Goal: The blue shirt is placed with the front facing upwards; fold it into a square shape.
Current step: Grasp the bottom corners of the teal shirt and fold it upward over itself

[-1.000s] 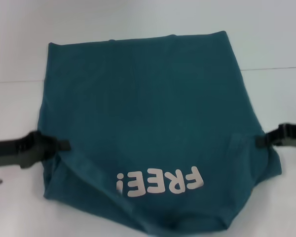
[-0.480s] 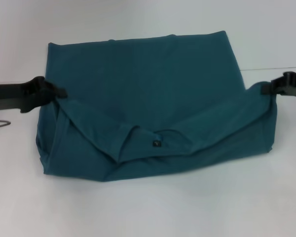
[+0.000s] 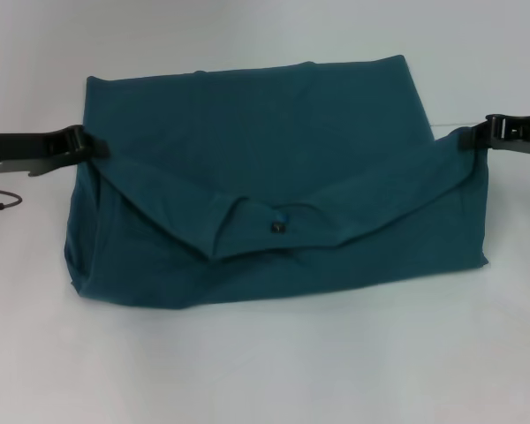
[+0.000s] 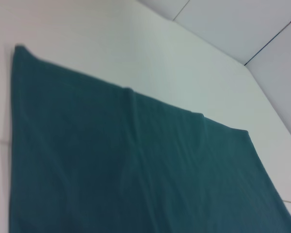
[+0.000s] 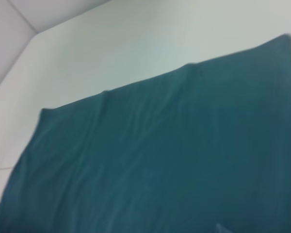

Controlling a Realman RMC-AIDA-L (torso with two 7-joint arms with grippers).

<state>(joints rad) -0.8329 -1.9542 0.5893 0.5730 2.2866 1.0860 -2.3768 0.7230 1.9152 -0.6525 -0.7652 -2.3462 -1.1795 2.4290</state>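
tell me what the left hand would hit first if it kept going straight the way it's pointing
The left hand points inward across the table, already at the edge of the blue shirt. Going on, it would probably just push into the shirt's folded-over layer; depth is hard to judge.

From where I stand, the blue shirt [image 3: 274, 177] lies on the white table [image 3: 265, 362], its near part doubled back with the small black neck label [image 3: 278, 227] showing, while the left gripper [image 3: 93, 146] and right gripper [image 3: 470, 137] pinch its side edges.
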